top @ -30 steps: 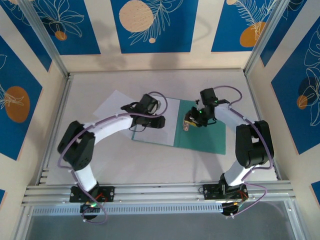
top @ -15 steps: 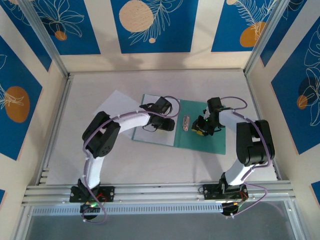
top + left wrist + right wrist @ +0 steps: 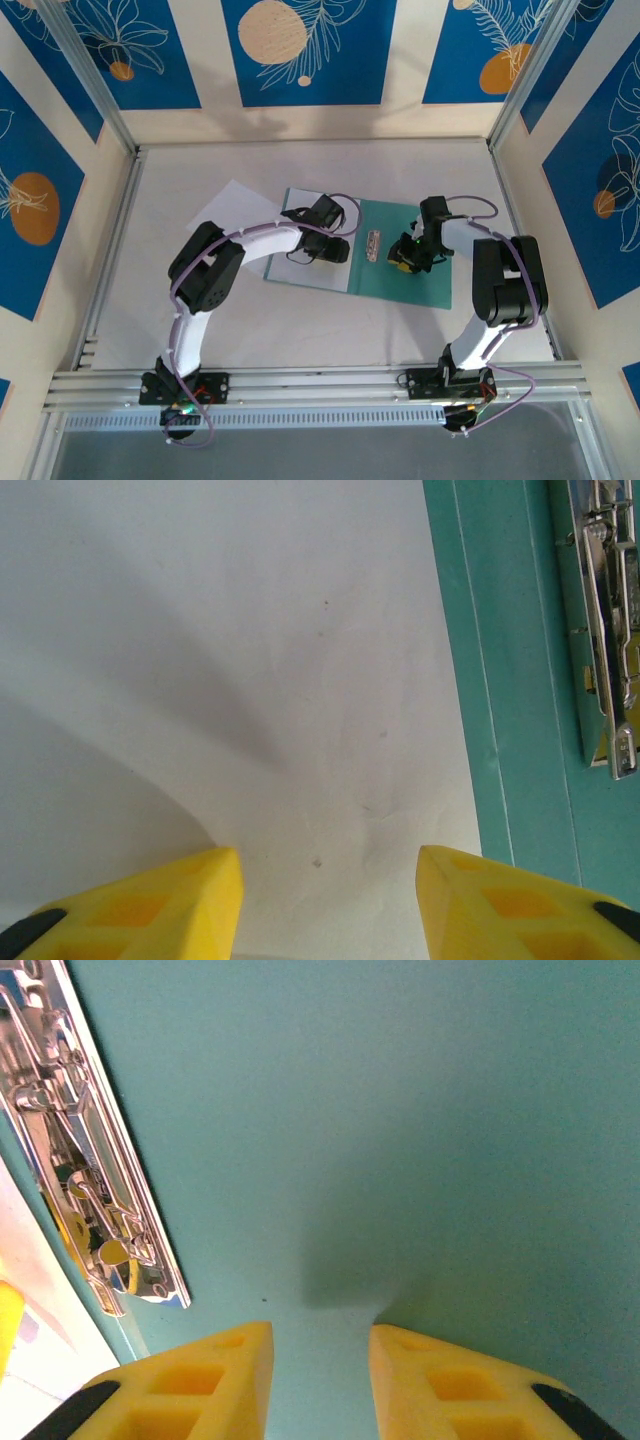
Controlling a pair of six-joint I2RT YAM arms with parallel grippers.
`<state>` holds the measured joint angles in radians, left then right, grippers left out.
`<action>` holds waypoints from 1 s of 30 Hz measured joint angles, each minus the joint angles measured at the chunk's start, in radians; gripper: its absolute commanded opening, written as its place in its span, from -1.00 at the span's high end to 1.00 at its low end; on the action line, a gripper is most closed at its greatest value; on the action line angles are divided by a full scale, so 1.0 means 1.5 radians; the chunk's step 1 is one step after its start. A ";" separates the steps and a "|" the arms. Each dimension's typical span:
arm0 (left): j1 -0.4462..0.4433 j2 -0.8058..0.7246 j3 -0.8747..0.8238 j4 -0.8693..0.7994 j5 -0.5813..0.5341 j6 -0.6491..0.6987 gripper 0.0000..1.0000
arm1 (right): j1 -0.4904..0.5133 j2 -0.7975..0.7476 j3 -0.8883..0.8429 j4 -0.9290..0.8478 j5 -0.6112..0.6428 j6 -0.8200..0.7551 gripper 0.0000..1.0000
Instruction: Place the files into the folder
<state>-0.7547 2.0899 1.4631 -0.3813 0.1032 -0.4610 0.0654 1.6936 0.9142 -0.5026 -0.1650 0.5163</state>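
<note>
Sheet under the wide, empty left gripper is best slid flat toward three o'clock; folder is pinned by the narrow, empty right gripper.

Open teal folder flat, white sheet on left leaf, second sheet alongside.

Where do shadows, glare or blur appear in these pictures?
Left wrist view: a soft grey shadow crosses the thin white paper sheet, and the silver metal clip glints. Right wrist view: a dark shadow lies on the flat teal-green card folder ahead of the yellow fingertips. Top external view: even light, sharp.
</note>
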 measured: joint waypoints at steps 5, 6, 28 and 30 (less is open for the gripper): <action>0.005 0.000 -0.001 0.001 0.002 0.005 0.00 | -0.002 0.001 0.000 -0.002 0.000 -0.011 0.33; 0.006 0.000 -0.001 0.002 0.003 0.006 0.00 | -0.002 0.001 0.000 -0.002 0.000 -0.012 0.33; 0.017 0.000 -0.001 -0.010 0.057 0.101 0.08 | -0.010 0.001 0.000 -0.005 0.003 -0.012 0.33; 0.017 0.000 0.000 -0.020 0.060 0.121 0.08 | -0.010 0.001 0.000 -0.005 0.004 -0.012 0.34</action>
<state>-0.7296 2.0903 1.4628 -0.4107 0.1925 -0.2794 0.0498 1.6947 0.9146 -0.5095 -0.1596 0.4976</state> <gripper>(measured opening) 0.460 0.333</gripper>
